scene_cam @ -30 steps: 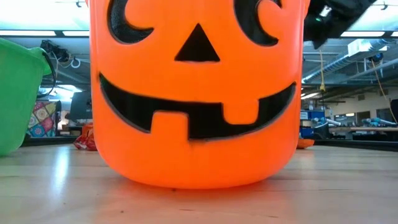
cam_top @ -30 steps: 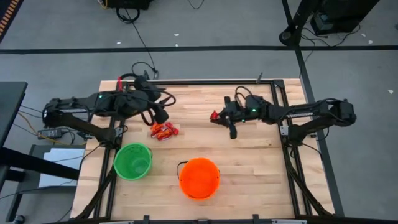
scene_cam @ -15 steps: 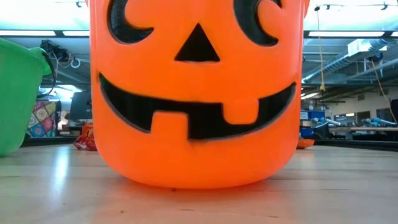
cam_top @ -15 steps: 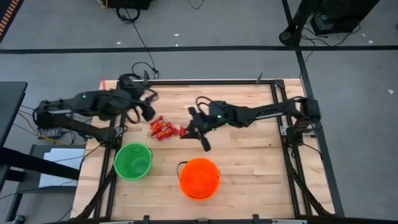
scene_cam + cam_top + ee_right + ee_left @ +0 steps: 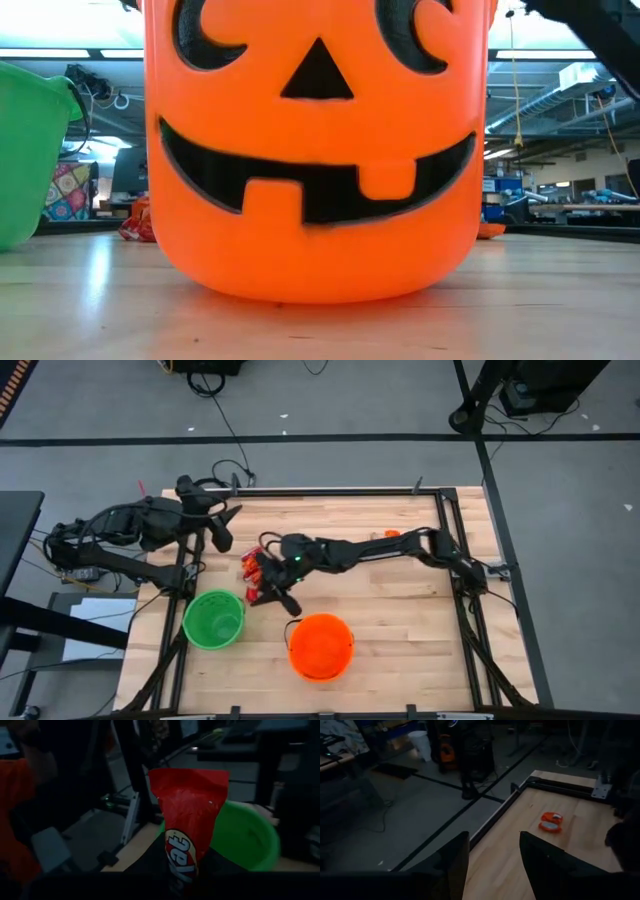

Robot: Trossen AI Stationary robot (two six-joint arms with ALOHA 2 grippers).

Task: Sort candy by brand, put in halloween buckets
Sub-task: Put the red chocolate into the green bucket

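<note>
Two pails are seen from above near the table's front: a green bucket (image 5: 213, 619) on the left and an orange bucket (image 5: 321, 645) (jack-o'-lantern face), neither showing visible contents. A red candy wrapper (image 5: 187, 830) is pinched upright in the right gripper (image 5: 262, 592), beside the red candy pile (image 5: 256, 567), just behind the green bucket. The left gripper (image 5: 219, 532) is held with fingers apart near the table's back-left edge. Two orange candies lie together on bare wood.
</note>
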